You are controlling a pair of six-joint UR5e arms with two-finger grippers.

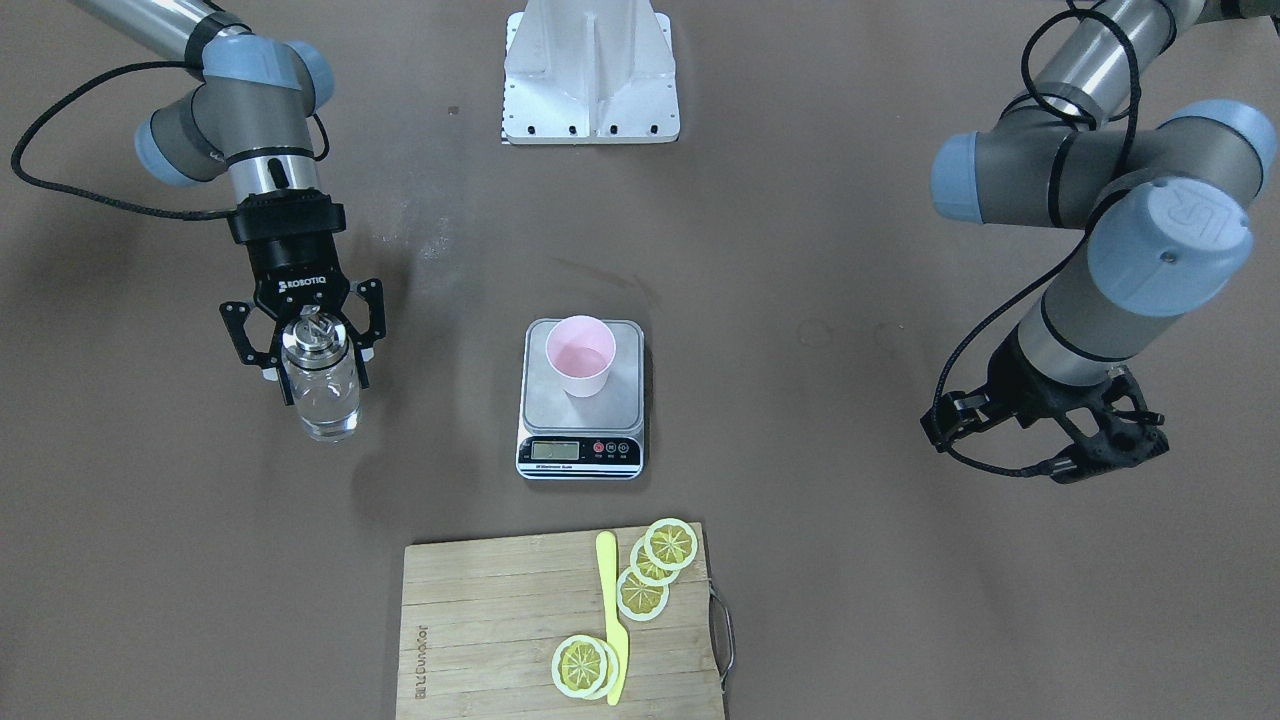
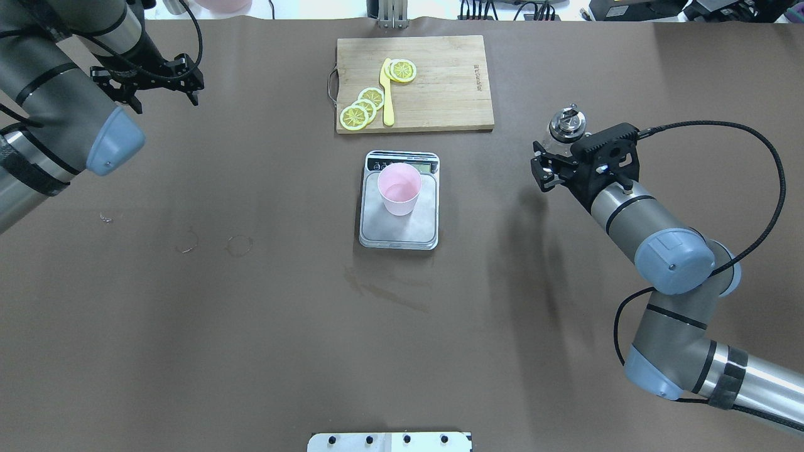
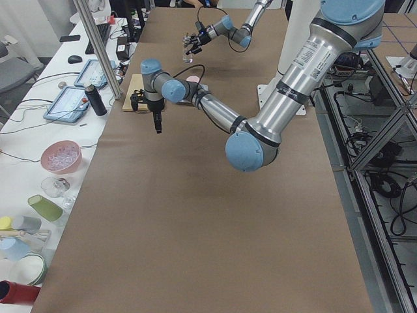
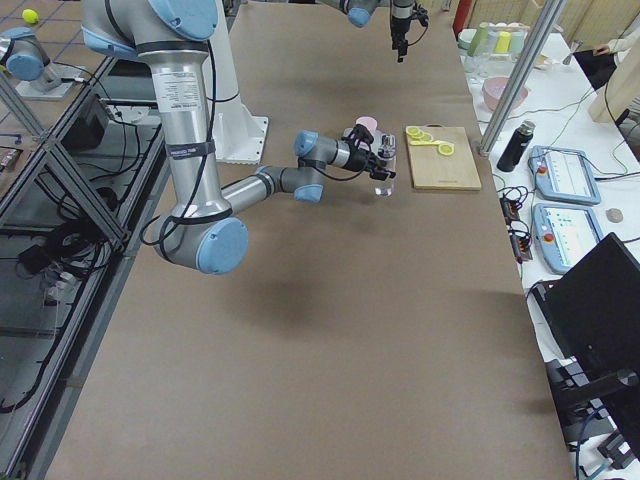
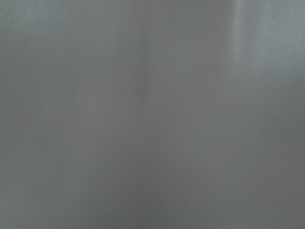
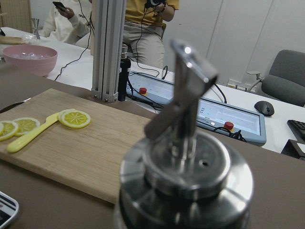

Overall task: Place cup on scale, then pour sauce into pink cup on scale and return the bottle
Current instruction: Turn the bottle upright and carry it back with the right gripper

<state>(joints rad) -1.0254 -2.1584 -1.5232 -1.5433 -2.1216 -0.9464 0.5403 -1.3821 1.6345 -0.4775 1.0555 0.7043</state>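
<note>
Gripping the small clear glass bottle (image 1: 322, 395) upright toward the counter's right edge, the right gripper (image 1: 315, 365) clamps its fingers on it, likely for pouring; the pale pink cup (image 1: 580, 355) sits on the silver-grey scale (image 1: 625, 400) mid-counter; the left gripper (image 3: 157, 124) has its fingers spread

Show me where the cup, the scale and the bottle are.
cup (image 1: 580, 358): front-facing view, on its inside.
scale (image 1: 556, 450): front-facing view, on its display.
bottle (image 1: 325, 400): front-facing view, on its glass body.
</note>
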